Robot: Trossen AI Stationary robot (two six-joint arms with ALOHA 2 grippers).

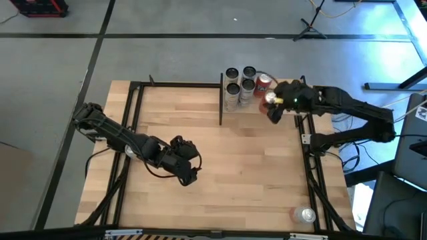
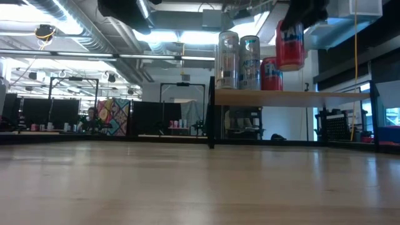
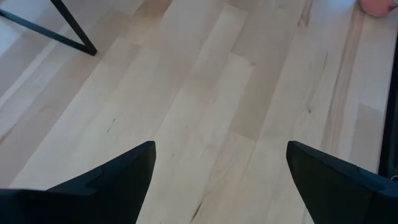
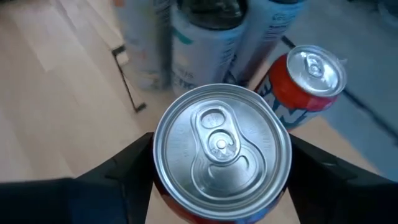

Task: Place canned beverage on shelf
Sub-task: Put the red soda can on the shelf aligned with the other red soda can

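I have the right gripper (image 4: 221, 186) clamped on a red can (image 2: 290, 44) held just above the shelf (image 2: 294, 97) near its middle, beside another red can (image 2: 270, 74) and silver cans (image 2: 229, 59) already standing there; setting down and letting go remain, while my left gripper (image 3: 217, 180) waits open over the table (image 1: 253, 173).

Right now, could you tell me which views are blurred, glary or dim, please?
Right wrist view: held can sharp, silver cans behind blurred. Low view: backlit by ceiling lights, shelf underside and room dark. High view: glare on the floor at top right. Left wrist view: evenly lit tabletop.
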